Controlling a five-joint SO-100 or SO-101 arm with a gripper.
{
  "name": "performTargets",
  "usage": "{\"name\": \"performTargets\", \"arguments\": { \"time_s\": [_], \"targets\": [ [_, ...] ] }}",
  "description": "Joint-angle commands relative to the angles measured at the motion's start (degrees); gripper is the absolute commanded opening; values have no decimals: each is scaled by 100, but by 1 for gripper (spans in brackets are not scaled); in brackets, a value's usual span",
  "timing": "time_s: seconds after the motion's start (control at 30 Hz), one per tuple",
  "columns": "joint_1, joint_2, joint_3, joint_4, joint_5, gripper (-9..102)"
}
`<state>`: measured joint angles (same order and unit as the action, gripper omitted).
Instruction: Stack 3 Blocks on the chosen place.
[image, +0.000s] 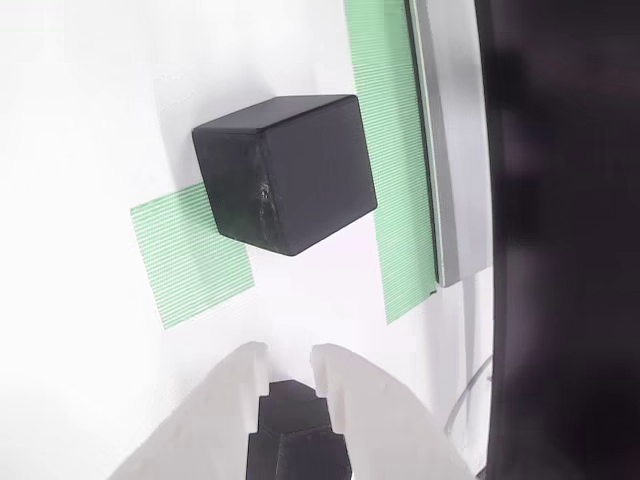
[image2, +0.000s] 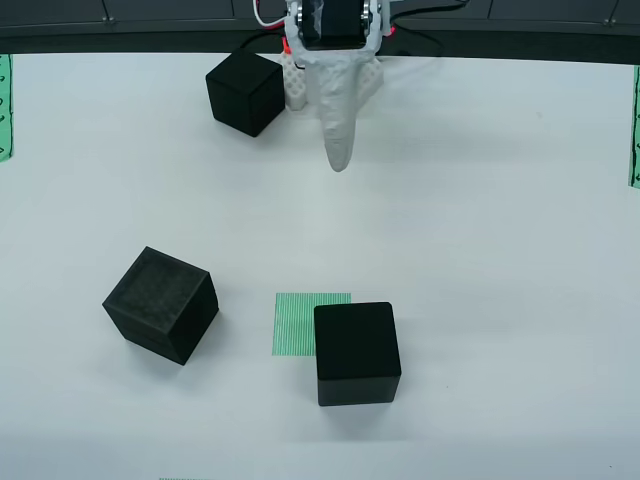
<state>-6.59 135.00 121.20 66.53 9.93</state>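
Note:
In the view from the front, three black blocks lie on the white table. One block (image2: 357, 352) sits with its left part over the green striped chosen place (image2: 300, 322). Another block (image2: 160, 305) lies turned at the left, and a third block (image2: 245, 92) stands beside the arm's base. My gripper (image2: 340, 160) hangs at the back, well away from the patch. In the view that rides on the gripper, the block (image: 285, 172) covers one corner of the chosen place (image: 190, 255). The white fingertips (image: 345, 375) stand a narrow gap apart and hold nothing, and my gripper (image: 290, 358) is almost closed.
A long green strip (image: 395, 150) runs beside a grey edge (image: 455, 140) and a dark band at the right of the gripper view. In the front view, narrow green strips (image2: 634, 125) mark the table's left and right edges. Bare white table (image2: 480, 220) lies between the blocks.

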Motion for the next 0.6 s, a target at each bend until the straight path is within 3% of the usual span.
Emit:
{"name": "performTargets", "arguments": {
  "time_s": [0.0,0.17,0.57],
  "targets": [
    [-9,-949,-1397,501,53,2],
    [237,-2101,-2452,1037,-44,4],
    [290,-4658,-4131,1310,-431,17]
  ]
}}
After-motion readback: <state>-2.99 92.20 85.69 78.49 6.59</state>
